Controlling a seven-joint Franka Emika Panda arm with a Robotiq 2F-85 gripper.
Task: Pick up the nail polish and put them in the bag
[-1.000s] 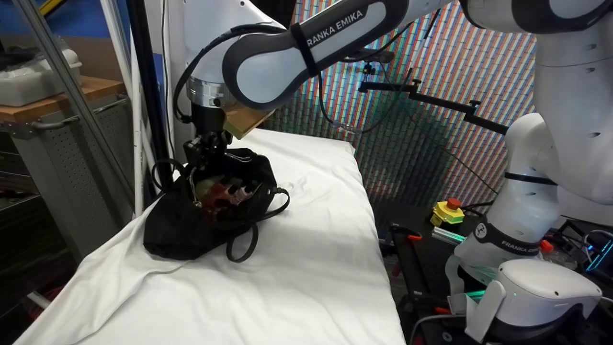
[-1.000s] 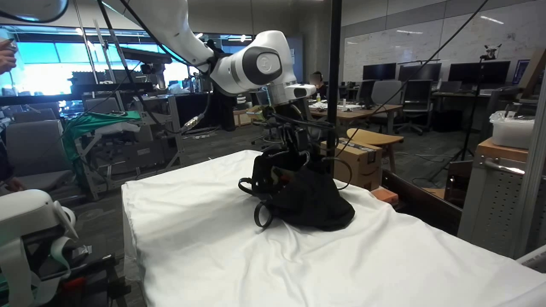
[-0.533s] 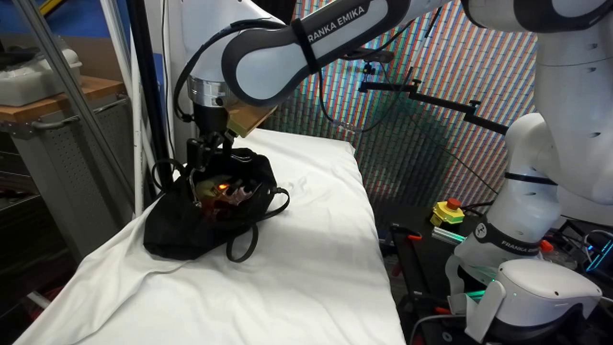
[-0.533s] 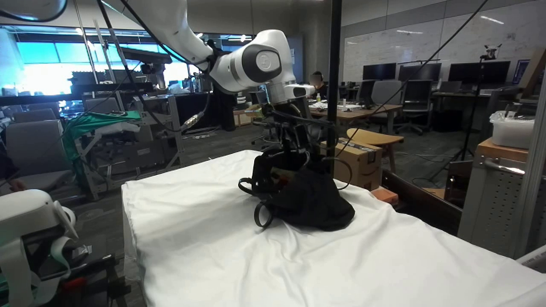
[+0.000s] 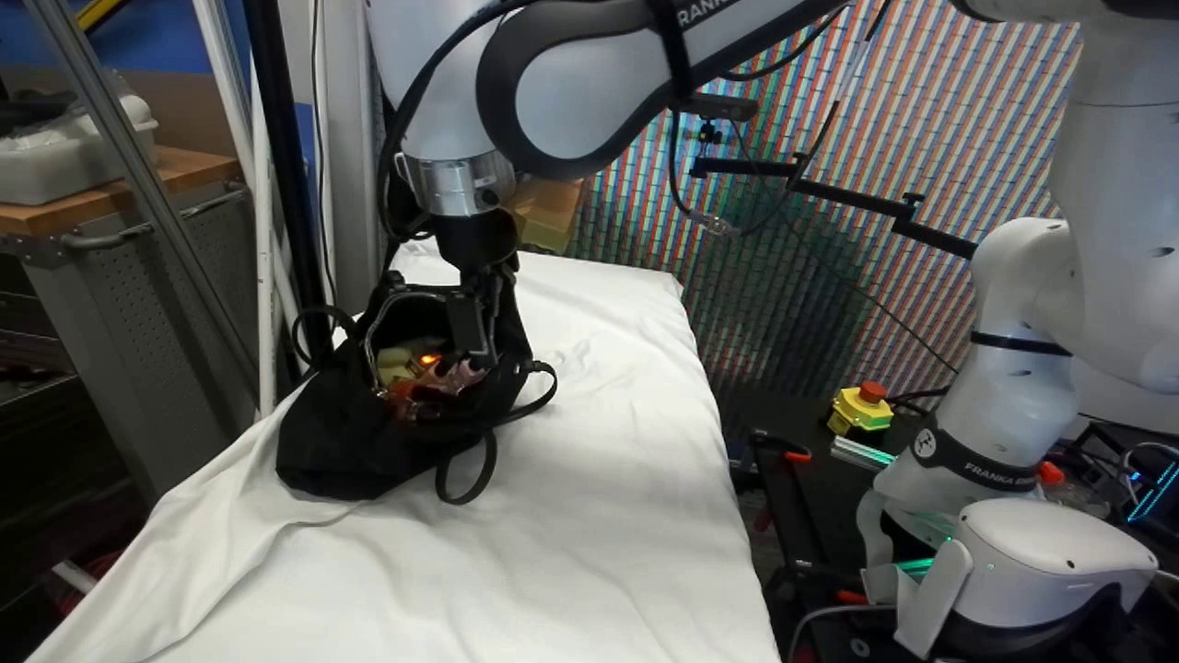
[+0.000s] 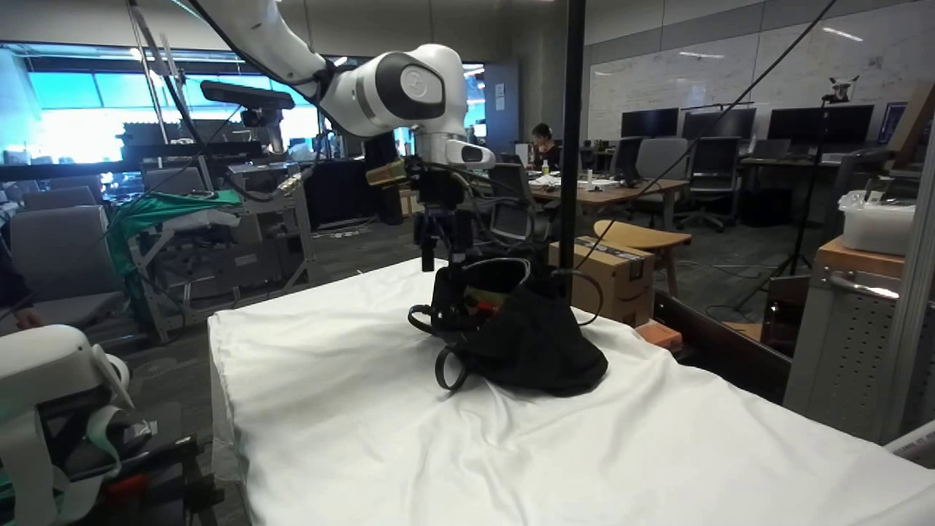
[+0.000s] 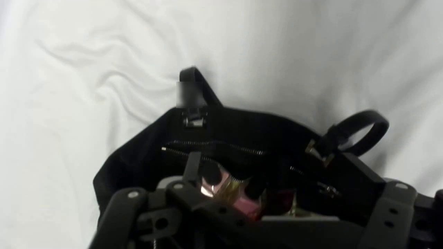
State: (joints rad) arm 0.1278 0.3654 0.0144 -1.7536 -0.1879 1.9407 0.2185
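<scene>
The jaws stand spread at the open top of the bag [image 5: 341, 447]; whether they contact its rim cannot be determined. The nail polish [image 7: 246, 205], a group of black-capped bottles, lies inside the bag, visible through the opening. The bag rests on the white-draped tabletop [image 5: 571, 552], with a strap loop [image 7: 358, 121] beside it. In an exterior view, a cardboard box [image 6: 612, 283] stands beyond the bag.
</scene>
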